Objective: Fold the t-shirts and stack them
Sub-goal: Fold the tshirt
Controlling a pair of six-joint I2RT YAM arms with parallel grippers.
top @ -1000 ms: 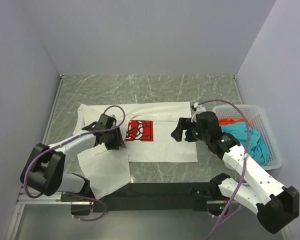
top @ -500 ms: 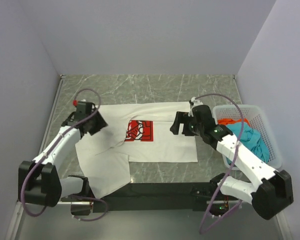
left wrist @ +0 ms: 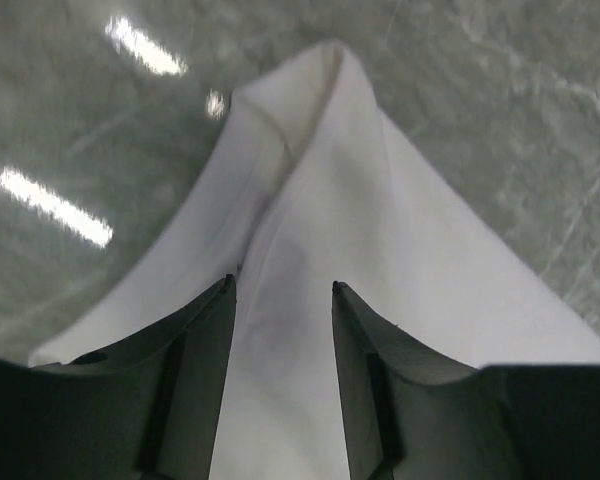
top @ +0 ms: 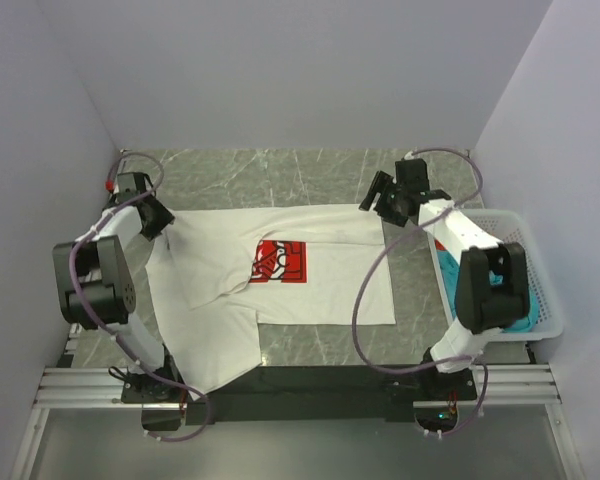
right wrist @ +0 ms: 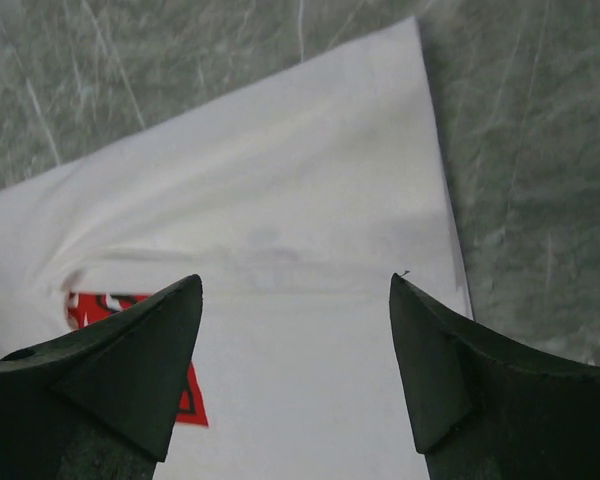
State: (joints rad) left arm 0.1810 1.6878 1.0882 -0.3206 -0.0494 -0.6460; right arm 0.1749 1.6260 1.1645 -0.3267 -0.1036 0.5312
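**Progress:** early. The white t-shirt (top: 320, 285) lies spread on the counter (top: 280, 170) between your two sets of jaws. No fold is finished and nothing is stacked. The teal t-shirt (top: 523, 318) waits in the basket (top: 546, 285), nearer you than the right jaws.

**Left arm:** reached far, jaws part open and empty, hovering over a shirt corner.

**Right arm:** reached far, jaws wide and empty, hovering over the opposite far corner.
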